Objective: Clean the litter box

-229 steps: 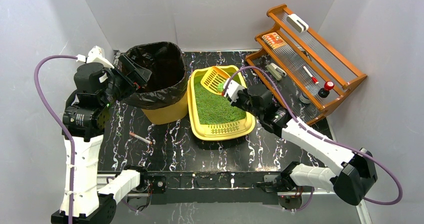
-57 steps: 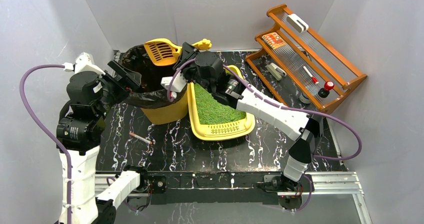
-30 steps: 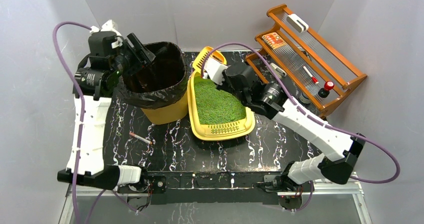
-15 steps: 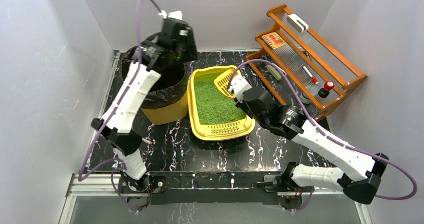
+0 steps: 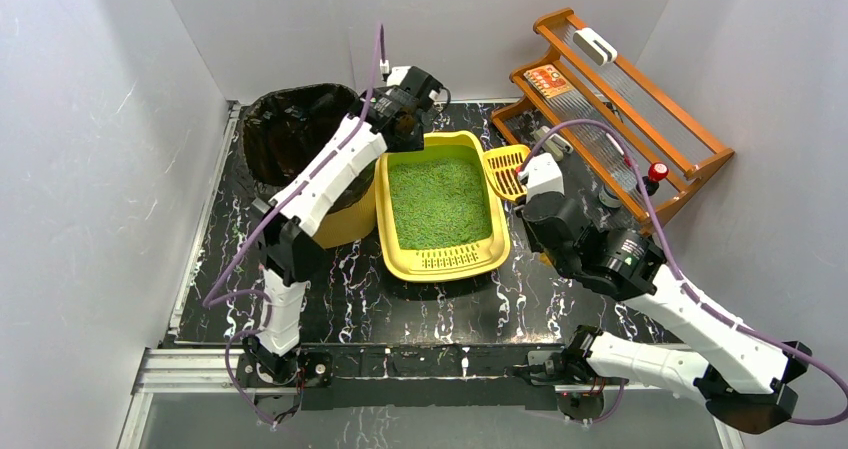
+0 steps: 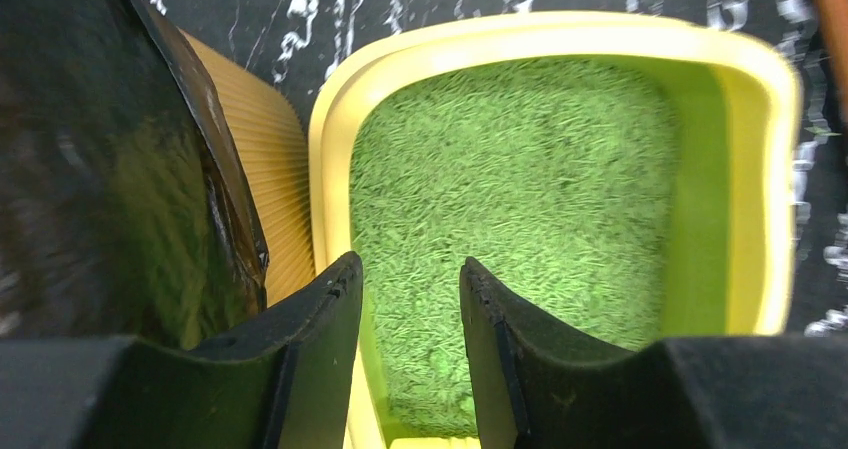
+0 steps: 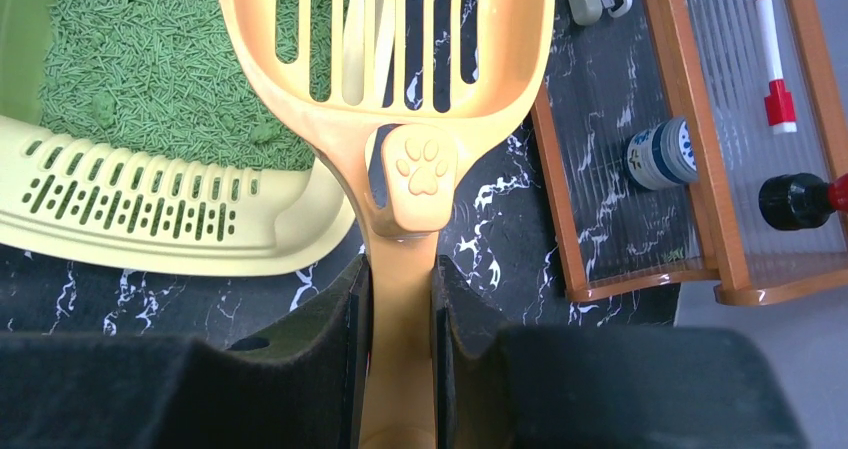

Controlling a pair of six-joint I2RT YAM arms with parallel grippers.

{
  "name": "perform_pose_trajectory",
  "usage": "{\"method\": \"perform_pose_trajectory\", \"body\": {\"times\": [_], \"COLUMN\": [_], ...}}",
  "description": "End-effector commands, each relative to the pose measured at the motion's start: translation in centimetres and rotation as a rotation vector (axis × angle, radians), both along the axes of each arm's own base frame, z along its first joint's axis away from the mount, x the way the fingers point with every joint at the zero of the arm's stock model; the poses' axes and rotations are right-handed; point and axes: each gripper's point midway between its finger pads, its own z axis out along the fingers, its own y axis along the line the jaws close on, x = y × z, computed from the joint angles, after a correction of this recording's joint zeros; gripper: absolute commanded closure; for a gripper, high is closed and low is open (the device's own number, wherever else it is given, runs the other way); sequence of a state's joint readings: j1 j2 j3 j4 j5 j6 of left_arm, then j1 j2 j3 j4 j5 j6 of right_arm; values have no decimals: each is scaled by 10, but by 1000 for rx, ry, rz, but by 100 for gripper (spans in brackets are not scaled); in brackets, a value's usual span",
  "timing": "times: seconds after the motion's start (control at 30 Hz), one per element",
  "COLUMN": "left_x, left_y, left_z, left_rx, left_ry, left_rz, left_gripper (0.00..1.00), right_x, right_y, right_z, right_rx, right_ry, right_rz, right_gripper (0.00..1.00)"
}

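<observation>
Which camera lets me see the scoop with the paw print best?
The right wrist view. The orange scoop fills it: slots, paw print, and handle clamped in the right pincer. The top external view shows only its small slotted head beside the litter box. The left wrist view does not show it.

The shallow yellow litter box (image 5: 447,259) is made of smooth, slightly shiny plastic. It is filled with rough green litter (image 5: 438,199), like little sticks. The orange slotted scoop (image 7: 422,169) is made of smooth plastic. The black bag (image 6: 90,169) is made of thin shiny plastic. The brown rack (image 7: 708,139) is made of wood.
</observation>
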State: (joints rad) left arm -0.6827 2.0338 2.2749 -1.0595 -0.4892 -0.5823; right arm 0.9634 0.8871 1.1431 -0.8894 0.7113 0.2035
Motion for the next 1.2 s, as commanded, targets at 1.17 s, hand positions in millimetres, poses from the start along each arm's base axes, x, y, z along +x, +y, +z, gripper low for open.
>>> {"method": "perform_pose_trajectory", "body": {"times": [1.17], "left_x": [-26], "left_y": [-21], "left_z": [-120], "left_rx": [157], "left_ry": [223], "left_rz": [-170], "left_gripper": [68], "right_x": [1], "right_y": [-14], "right_z": [41], "right_rx": [112], "right_ry": [-128], "right_rz": [-43], "right_gripper": [100]}}
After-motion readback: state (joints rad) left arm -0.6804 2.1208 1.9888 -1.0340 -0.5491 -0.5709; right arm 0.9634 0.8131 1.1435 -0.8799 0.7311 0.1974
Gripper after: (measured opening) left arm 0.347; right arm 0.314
